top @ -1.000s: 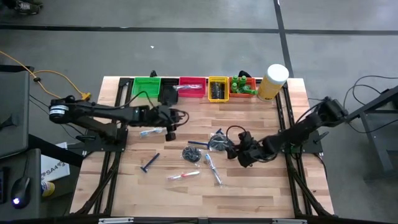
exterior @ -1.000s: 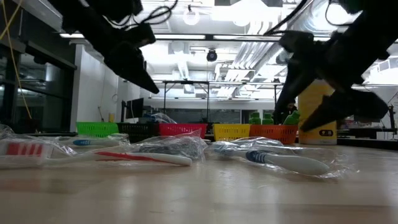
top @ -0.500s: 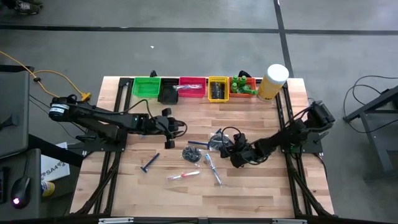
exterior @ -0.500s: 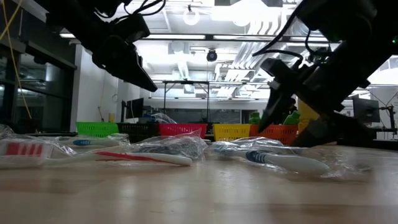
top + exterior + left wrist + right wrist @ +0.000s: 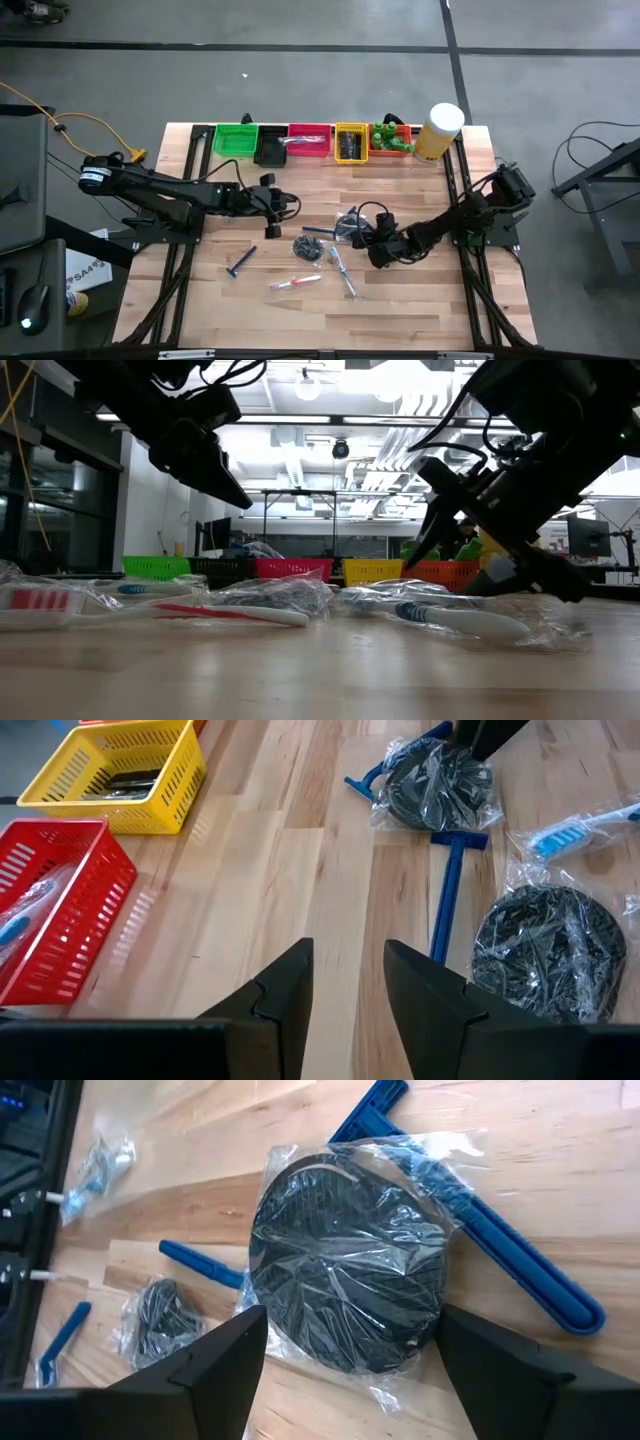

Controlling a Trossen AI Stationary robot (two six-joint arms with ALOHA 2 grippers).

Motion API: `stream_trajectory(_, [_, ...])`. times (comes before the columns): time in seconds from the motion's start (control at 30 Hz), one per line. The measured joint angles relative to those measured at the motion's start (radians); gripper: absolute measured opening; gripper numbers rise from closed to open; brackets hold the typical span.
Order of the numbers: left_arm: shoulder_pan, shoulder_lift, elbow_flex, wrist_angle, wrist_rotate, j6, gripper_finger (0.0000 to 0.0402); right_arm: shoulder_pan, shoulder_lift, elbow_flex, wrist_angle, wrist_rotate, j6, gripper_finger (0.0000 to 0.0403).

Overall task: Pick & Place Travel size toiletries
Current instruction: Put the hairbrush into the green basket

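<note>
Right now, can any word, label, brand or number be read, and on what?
None can be read.
The pale-yellow cylinder carries a dark label in the low view: too blurred to read.
A white sheet on the floor left of the table shows dark print: too small to read.

Grey floor [image 5: 320,80], bright ceiling lights [image 5: 308,385]

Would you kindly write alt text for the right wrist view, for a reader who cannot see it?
The right gripper hangs open, its two dark fingers either side of a clear-wrapped dark round disc on the wooden table. A blue razor lies partly under the disc; a second wrapped disc lies farther off.
</note>
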Motion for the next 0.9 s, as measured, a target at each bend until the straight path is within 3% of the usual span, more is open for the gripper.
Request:
stream_trajectory(0.23, [0.0,0.0,0.0,-0.001,0.0,0.0,0.0125,-0.019,0.001,0.0,-0.002,0.0,0.0,0.0272])
stream_trajectory(0.6, [0.0,0.0,0.0,-0.001,0.0,0.0,0.0125,-0.021,0.003,-0.003,-0.011,-0.032,-0.044,0.0156])
stream_trajectory(0.9, [0.0,0.0,0.0,-0.001,0.007,-0.006,0.0125,-0.021,0.003,-0.003,-0.01,-0.035,-0.073,0.0087])
